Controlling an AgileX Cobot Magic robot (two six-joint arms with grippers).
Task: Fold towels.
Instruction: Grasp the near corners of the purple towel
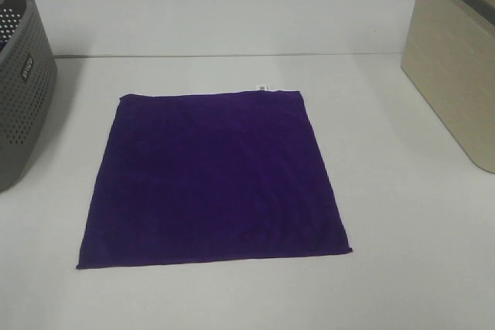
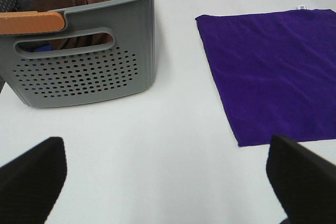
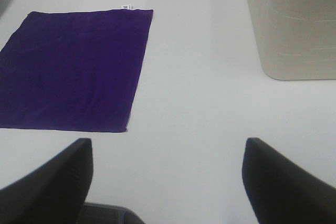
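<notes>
A deep purple square towel lies flat and spread out on the white table, with a small white tag at its far edge. It also shows in the left wrist view and the right wrist view. Neither gripper shows in the exterior high view. My left gripper is open and empty over bare table, to the left of the towel's near corner. My right gripper is open and empty over bare table, to the right of the towel.
A grey perforated basket stands at the left edge; the left wrist view shows it holding brown and blue cloths, with an orange handle. A beige bin stands at the right, also in the right wrist view.
</notes>
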